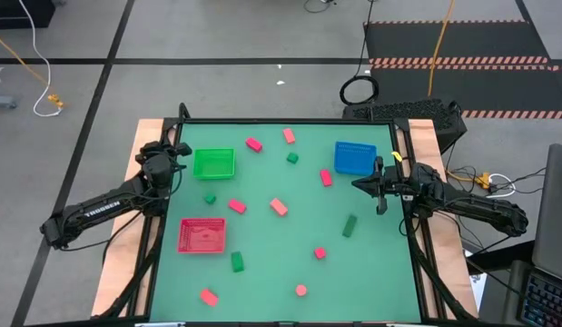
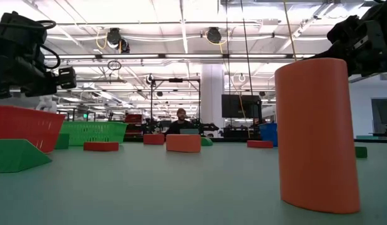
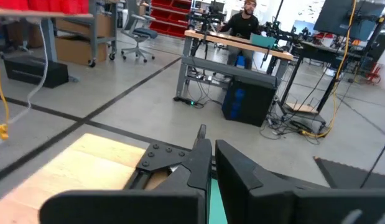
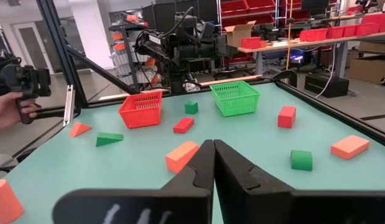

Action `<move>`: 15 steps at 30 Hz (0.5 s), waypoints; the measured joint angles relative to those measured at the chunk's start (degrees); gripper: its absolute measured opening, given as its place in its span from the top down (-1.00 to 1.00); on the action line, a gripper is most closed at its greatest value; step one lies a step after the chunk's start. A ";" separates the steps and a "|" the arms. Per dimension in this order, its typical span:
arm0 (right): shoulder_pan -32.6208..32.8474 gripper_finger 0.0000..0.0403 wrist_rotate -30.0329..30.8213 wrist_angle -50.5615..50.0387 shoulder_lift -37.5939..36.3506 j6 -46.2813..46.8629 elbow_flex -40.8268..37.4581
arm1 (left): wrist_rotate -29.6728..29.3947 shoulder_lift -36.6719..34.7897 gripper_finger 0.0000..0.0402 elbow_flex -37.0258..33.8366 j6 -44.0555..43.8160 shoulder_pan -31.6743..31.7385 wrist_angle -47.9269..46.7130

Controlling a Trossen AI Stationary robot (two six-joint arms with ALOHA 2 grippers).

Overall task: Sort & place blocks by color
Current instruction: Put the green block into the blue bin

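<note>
At the table's left edge the left gripper hovers beside the green tray, its fingers pressed together on nothing, as its wrist view shows; it is moving there, clear of the mat, so the work area stays open. Just inward sit the two sorting targets on that side, the green tray at the back and the red tray nearer the front, well apart from each other, presumably so colours cannot be confused. The blocks lie loose across the green mat between the trays and the right side, none in any tray as far as the overhead view shows: pink and red ones such as one near the back and one at the front, and green ones such as one below the red tray and one toward the right. So sorting appears not yet begun. The blue tray stands at the back right. Just beside it the right gripper hangs over the mat's right margin, fingers closed and empty, pointed across the scattered pieces, seemingly ready to reach in.
</note>
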 joint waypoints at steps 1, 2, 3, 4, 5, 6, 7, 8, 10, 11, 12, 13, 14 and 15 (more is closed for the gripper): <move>0.00 1.00 0.01 0.00 0.00 -0.02 -0.01 | 1.22 0.00 0.88 0.00 -0.65 -0.02 0.23; -0.01 1.00 -0.01 0.02 0.01 -0.02 -0.01 | 3.15 -0.01 0.88 0.01 -1.19 -0.09 0.61; -0.02 1.00 0.01 0.00 0.00 0.00 0.01 | 5.84 0.00 0.88 0.00 -1.57 -0.12 1.08; 0.00 1.00 -0.01 0.00 0.00 -0.02 0.01 | 8.77 -0.01 0.88 0.00 -1.81 -0.13 1.59; 0.00 1.00 0.00 0.00 0.00 0.00 0.00 | 12.19 0.00 0.88 0.00 -1.85 -0.13 2.02; -0.01 1.00 0.01 0.00 0.00 0.00 -0.01 | 16.25 -0.01 0.88 0.00 -1.81 -0.13 2.47; -0.01 1.00 -0.01 0.00 0.00 0.00 0.01 | 20.54 0.00 0.88 0.00 -1.61 -0.13 2.87; -0.01 1.00 0.01 0.01 0.01 -0.01 0.01 | 24.69 -0.01 0.88 0.00 -0.94 -0.13 3.31; -0.01 1.00 -0.01 0.01 0.02 -0.01 0.01 | 32.45 0.00 0.88 -0.02 2.08 -0.13 4.80; 0.00 1.00 0.01 0.00 0.02 -0.02 0.01 | 35.94 -0.02 0.88 -0.02 3.94 -0.13 5.48; 0.00 1.00 -0.01 0.02 0.00 0.00 -0.01 | 39.72 -0.02 0.88 -0.02 5.88 -0.13 5.89; -0.02 1.00 0.01 0.01 0.02 0.00 0.01 | 43.79 -0.01 0.88 -0.02 7.76 -0.13 5.93; -0.01 1.00 0.01 0.00 0.00 0.00 0.01 | 47.78 -0.01 0.88 -0.02 9.53 -0.13 5.83; -0.01 1.00 0.01 0.00 0.00 0.00 0.00 | 51.67 -0.01 0.88 -0.02 11.23 -0.14 5.50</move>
